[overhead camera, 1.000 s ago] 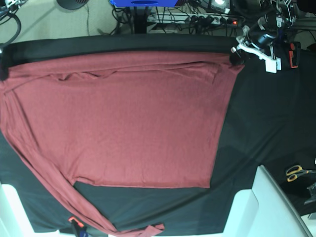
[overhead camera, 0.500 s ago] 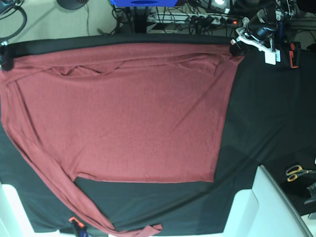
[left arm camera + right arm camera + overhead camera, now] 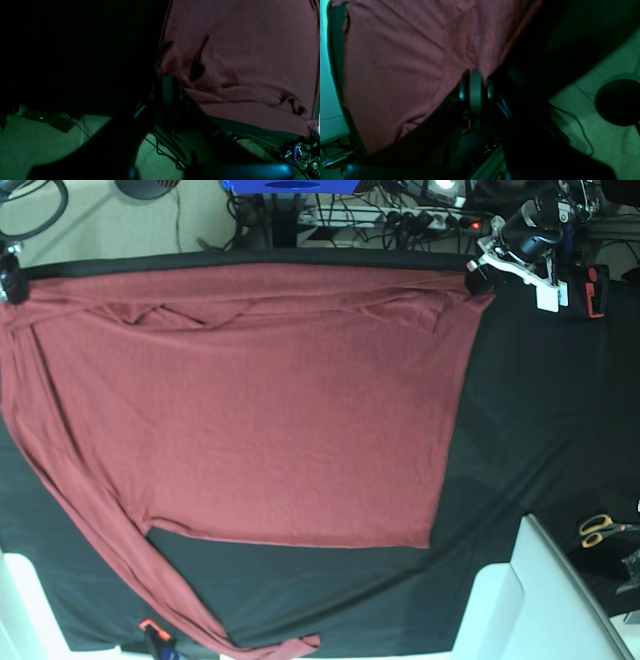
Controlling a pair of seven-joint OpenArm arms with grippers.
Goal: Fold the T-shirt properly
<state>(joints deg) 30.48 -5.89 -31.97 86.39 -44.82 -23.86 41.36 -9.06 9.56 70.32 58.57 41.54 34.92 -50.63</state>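
T-shirt (image 3: 250, 400) lay spread on the black cloth surface (image 3: 540, 430), its far hem now pulled nearly to the table's back edge; a second earlier it sat lower, with more black showing behind it. Left gripper (image 3: 478, 277) was clamped on the shirt's far corner on the base view's right, having shifted back with it. Right gripper (image 3: 473, 93) was clamped on the opposite far corner, moved likewise. One long sleeve trailed toward the near edge. Scissors (image 3: 603, 529) unmoved.
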